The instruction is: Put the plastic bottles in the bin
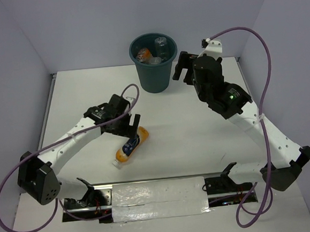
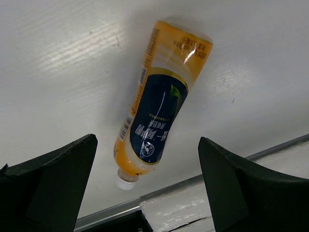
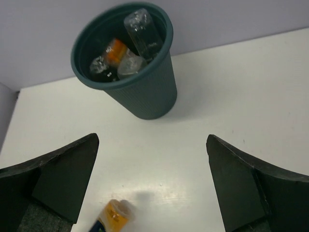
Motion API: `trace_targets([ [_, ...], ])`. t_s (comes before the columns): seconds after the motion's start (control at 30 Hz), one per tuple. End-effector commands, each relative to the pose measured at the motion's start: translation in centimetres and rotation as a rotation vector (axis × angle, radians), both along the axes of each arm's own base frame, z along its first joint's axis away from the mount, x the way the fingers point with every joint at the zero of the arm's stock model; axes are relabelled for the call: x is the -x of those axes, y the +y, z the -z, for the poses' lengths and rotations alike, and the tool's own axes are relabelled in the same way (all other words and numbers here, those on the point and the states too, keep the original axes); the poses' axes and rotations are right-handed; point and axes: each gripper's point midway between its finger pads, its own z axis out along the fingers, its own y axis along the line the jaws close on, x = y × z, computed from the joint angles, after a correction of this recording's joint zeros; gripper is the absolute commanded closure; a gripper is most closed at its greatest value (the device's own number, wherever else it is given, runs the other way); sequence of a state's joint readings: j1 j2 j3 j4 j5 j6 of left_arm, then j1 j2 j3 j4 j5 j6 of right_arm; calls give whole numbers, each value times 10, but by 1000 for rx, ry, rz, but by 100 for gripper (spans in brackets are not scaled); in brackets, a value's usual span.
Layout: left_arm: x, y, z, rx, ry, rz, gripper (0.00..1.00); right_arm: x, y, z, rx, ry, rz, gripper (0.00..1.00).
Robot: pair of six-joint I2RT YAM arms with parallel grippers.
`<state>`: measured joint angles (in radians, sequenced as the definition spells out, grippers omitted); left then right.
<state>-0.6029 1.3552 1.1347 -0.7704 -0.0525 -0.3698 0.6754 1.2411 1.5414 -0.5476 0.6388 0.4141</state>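
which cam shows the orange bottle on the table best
The left wrist view: the orange bottle fills the frame, with its blue label and white cap plain. The top external view shows it small, from above. The right wrist view catches only one end at its bottom edge.

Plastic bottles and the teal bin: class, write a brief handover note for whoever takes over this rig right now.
Left hand: open, poised over the larger orange plastic bottle with the dark blue label, not gripping it.
Right hand: open and empty, beside the dark teal round plastic bin.
Done: clear crinkled bottles and a short orange bottle are in the bin.
Left: the labelled orange bottle lies on the white table, cap toward the arm bases. Grasp it and drop it in the bin.
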Motion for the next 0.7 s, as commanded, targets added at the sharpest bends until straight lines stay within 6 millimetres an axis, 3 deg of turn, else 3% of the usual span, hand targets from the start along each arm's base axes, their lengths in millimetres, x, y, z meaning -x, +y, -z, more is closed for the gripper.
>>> trace_targets([
  [0.0, 10, 1, 27, -90, 61, 3, 1, 9, -7, -1, -35, -1, 14, 0],
  [0.23, 17, 4, 75, -212, 156, 7, 1, 8, -4, 9, -18, 27, 8, 0],
  [0.4, 16, -5, 95, -245, 184, 29, 1, 6, -1, 9, -20, 29, -2, 0],
  [0.57, 13, -20, 106, -218, 196, 41, 20, 5, -1, 7, -15, 31, 2, 0],
  [0.67, 7, -34, 91, -146, 162, 56, 33, 8, -2, 6, -19, 30, -1, 0],
])
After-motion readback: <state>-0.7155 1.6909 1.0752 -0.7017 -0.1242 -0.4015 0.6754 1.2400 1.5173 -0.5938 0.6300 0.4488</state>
